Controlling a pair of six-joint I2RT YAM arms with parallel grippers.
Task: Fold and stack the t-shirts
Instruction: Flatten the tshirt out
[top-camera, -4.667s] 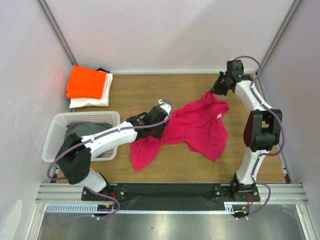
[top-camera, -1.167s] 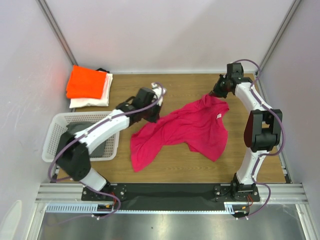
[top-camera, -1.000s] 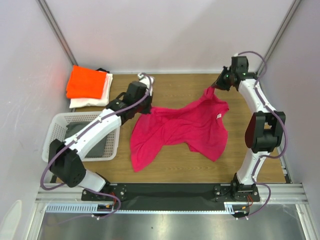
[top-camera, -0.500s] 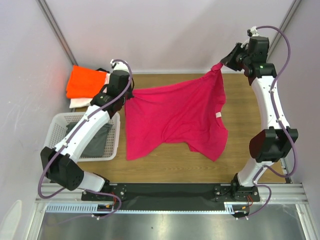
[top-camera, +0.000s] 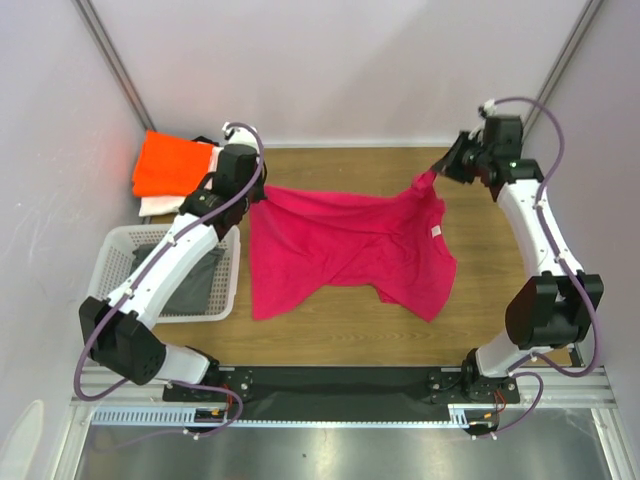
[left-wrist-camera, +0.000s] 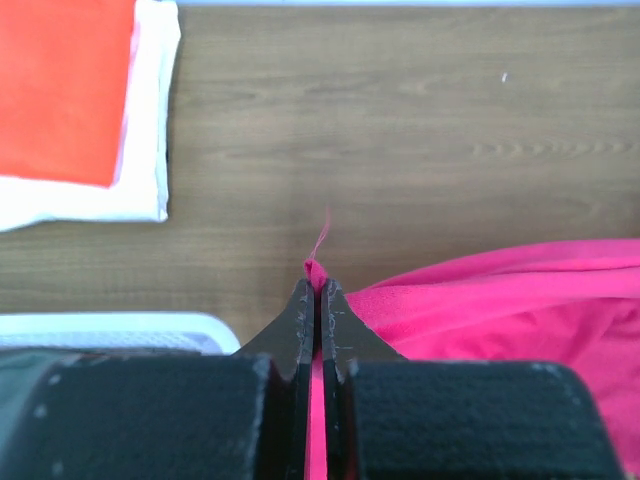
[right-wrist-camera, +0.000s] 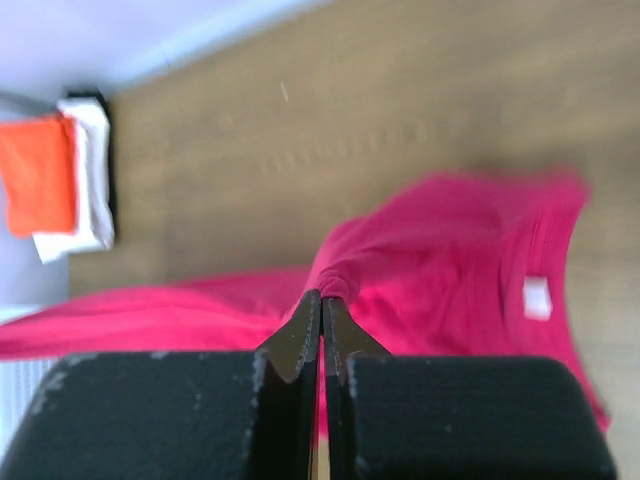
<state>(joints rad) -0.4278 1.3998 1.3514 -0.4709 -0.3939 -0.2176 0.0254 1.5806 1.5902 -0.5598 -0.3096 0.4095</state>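
A magenta-pink t-shirt hangs spread between both arms over the middle of the wooden table, its lower part lying on the wood. My left gripper is shut on its left corner. At the far right my right gripper is shut on a bunched bit of its cloth. A folded orange t-shirt lies on a folded white t-shirt in the back left corner.
A white lattice basket with dark grey cloth inside stands at the left, under my left arm. Grey walls close in the back and both sides. Bare wood shows behind the shirt.
Both arms lifted and pulled the pink shirt apart, stretching it wide; since half a second ago they have come down a little and the shirt sags lower onto the table.
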